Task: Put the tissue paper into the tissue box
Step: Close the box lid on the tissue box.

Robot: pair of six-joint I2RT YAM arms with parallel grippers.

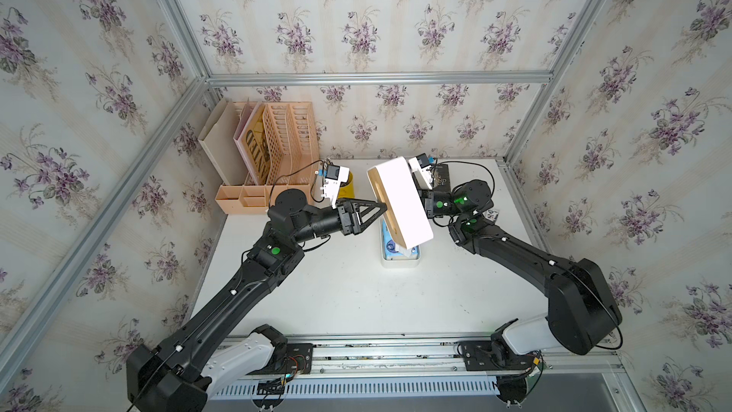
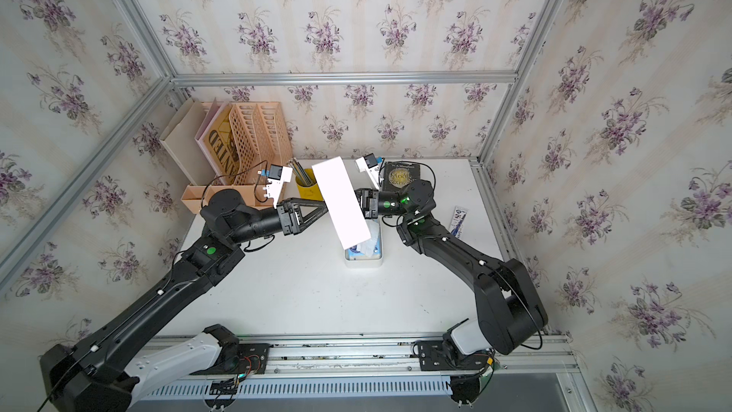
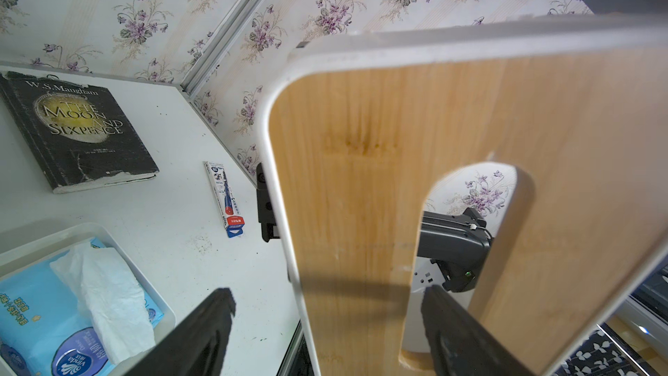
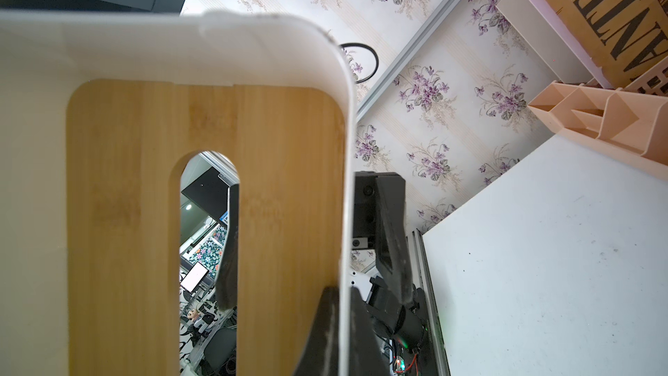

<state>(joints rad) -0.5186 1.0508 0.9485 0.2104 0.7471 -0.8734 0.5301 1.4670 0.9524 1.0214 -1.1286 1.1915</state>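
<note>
The tissue box (image 1: 400,264) (image 2: 362,262) (image 3: 54,236) is a white tub standing on the table mid-way back. The tissue paper (image 1: 394,249) (image 2: 358,252) (image 3: 32,305), a light blue pack with white tissue at its slit, lies inside it. Its white lid (image 1: 400,200) (image 2: 342,200) (image 3: 361,175) (image 4: 137,175), bamboo-topped with an oblong slot, hangs tilted on edge above the tub. My right gripper (image 4: 343,292) (image 2: 362,204) is shut on the lid's white rim. My left gripper (image 3: 327,292) (image 1: 382,208) is open, one finger in the slot and one outside the lid's edge, touching neither side.
A dark book (image 3: 79,128) (image 2: 400,176) lies at the back right. A slim printed carton (image 3: 226,200) (image 2: 459,217) lies near the right edge. A yellow pencil cup (image 2: 307,186) and a peach file organiser (image 1: 269,152) (image 4: 596,113) stand at the back left.
</note>
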